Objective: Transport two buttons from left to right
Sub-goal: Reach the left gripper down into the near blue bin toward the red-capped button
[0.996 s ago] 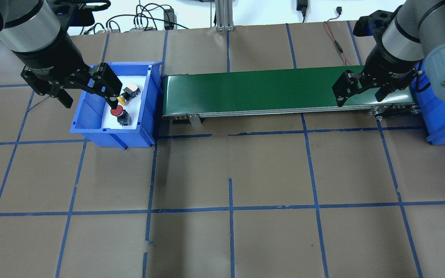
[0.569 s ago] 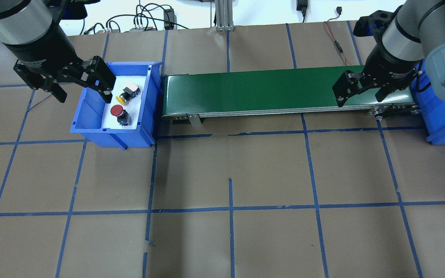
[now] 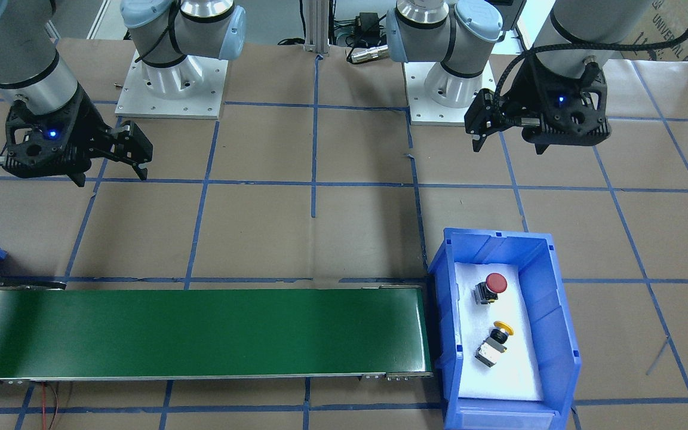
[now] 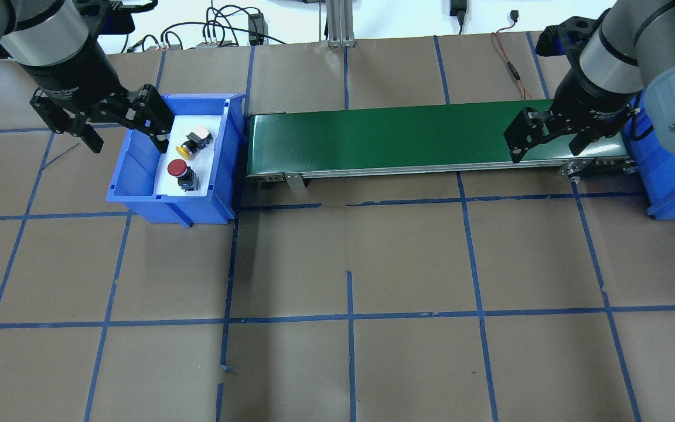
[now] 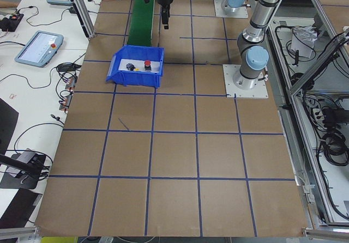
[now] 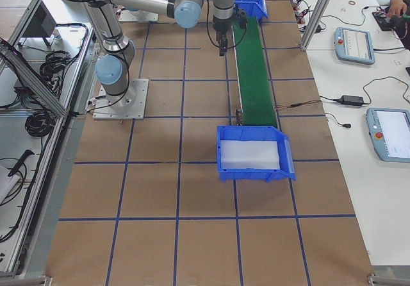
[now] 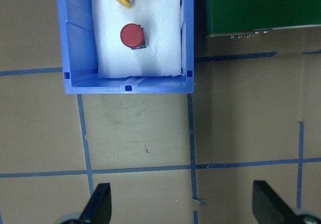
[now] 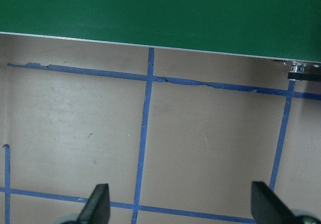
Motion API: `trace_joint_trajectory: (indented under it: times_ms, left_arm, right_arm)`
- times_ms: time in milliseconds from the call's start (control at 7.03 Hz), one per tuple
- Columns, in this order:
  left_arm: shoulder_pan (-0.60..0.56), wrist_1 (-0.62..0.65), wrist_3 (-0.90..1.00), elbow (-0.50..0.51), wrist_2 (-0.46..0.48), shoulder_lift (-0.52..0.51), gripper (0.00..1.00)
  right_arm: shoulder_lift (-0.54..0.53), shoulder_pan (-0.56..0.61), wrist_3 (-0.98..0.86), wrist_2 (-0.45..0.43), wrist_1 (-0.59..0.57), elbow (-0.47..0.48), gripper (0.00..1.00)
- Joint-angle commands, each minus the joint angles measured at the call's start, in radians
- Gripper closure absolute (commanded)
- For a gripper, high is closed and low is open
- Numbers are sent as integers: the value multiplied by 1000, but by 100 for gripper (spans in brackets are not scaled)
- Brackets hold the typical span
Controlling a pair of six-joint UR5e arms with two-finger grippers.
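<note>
Buttons, one red (image 4: 177,169) and one yellow (image 4: 184,151), lay close together but apart on white foam in the left bin (image 4: 229,152). The red one stood cap up near the bin's robot-side wall. The yellow one lay on its side behind it, cap toward the red. The left gripper (image 4: 129,145) hung high, its jaws spread wide and holding nothing. The wrist view placed it over the bare counter (image 4: 349,258) on the robot's side of the bin rather than over either button.

A descent from there would likely reach the bare counter, so the arm needed to shift over the foam first. With jaws that wide, one finger could nudge the yellow button or scrape a side wall. The red cap's round edge might slip a pinch, so its blocky body looked the safer hold.

The bin's tall walls hemmed the buttons on both sides, making straight down the freest approach. The belt (image 4: 402,135) began just beside the bin's right wall, and the air above it lay open. The right gripper (image 4: 548,149), jaws apart and empty, waited over the bare counter on the robot's side of the belt.
</note>
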Motion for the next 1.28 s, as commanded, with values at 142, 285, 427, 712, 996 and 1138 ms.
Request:
trace_joint_trajectory:
  times_ms: [142, 285, 427, 712, 996, 1138]
  left_arm:
    - [-18, 37, -17, -19, 1, -9, 0]
    - [-14, 90, 1, -21, 2, -24, 0]
    - [0, 247, 12, -24, 7, -84, 0]
    - [5, 295, 25, -36, 15, -164, 0]
    - [25, 366, 9, -60, 6, -254, 0]
    - [32, 370, 3, -77, 5, -259, 0]
  right_arm:
    - [0, 0, 0, 0, 2, 0, 0]
    - [1, 0, -1, -1, 0, 2, 0]
    - [1, 0, -1, -2, 0, 2, 0]
    - [1, 0, -1, -2, 0, 2, 0]
    - [1, 1, -1, -2, 0, 2, 0]
    - [1, 1, -1, -2, 0, 2, 0]
